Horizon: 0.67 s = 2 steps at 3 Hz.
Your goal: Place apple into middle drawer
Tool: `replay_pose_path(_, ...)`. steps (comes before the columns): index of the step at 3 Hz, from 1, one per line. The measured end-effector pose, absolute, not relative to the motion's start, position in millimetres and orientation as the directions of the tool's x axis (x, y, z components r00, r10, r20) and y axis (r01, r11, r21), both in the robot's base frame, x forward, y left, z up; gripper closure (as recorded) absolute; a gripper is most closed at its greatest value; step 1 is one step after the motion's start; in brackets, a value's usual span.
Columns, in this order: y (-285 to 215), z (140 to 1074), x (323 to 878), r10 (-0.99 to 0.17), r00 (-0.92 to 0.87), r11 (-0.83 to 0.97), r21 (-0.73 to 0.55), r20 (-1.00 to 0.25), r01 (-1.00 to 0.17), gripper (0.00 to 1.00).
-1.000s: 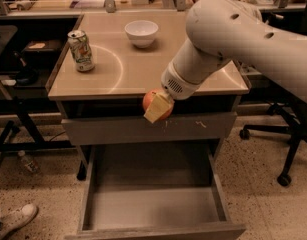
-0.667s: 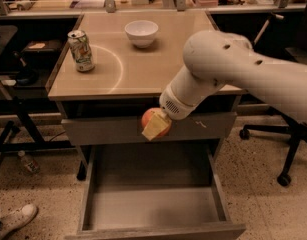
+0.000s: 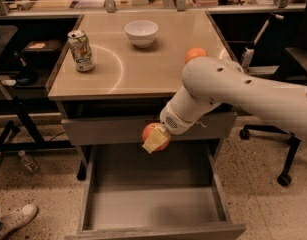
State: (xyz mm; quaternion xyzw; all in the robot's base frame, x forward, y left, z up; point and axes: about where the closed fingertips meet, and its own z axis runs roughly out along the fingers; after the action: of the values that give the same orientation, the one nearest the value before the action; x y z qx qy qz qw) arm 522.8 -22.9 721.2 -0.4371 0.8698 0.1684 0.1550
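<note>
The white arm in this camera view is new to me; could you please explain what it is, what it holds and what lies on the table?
It is a robot's single arm, seen by one camera looking down at a cabinet from the front. At its tip the gripper has its fingers closed on a red apple, held in the air above the back of the open middle drawer. The drawer front above it is closed. On the table top stand a drinks can and a white bowl; an orange fruit lies near the right edge, partly behind the arm.
</note>
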Motion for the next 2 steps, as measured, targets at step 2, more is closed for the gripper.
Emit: replay_pose_path(2, -6.8, 628.9, 517.2, -0.592, -0.701, 0.653, 0.274, -0.399, -0.707, 1.0)
